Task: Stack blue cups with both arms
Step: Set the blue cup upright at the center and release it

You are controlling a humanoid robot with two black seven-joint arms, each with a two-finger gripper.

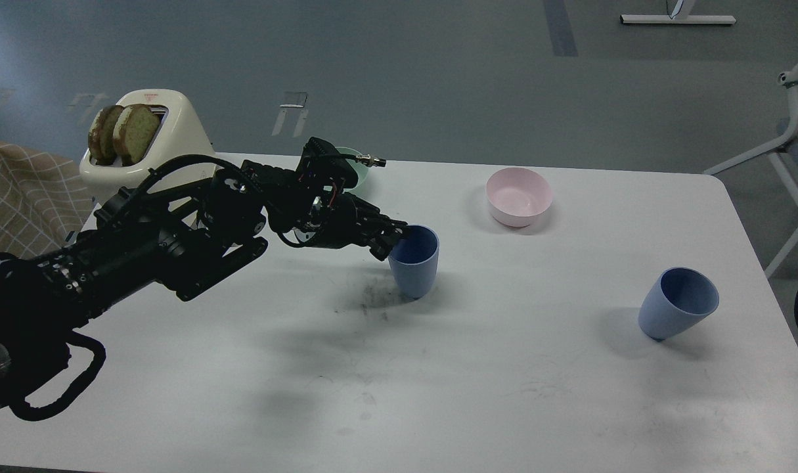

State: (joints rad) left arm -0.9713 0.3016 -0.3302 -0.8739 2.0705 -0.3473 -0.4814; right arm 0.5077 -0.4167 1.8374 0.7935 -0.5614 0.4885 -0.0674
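My left gripper [393, 240] is shut on the left rim of a blue cup [415, 263]. The cup stands upright, its base on or just above the white table [438, 368] near the middle, beside a dark smudge. The second blue cup [678, 303] stands alone near the table's right edge, leaning to the right, mouth open toward me. My left arm reaches in from the lower left across the table. My right gripper is out of view.
A pale pink bowl [519, 196] sits at the back centre-right. A mint-green bowl [354, 167] shows partly behind my left wrist. A cream toaster [150, 141] with two bread slices stands at the back left. A checked cloth [18, 197] lies at the far left.
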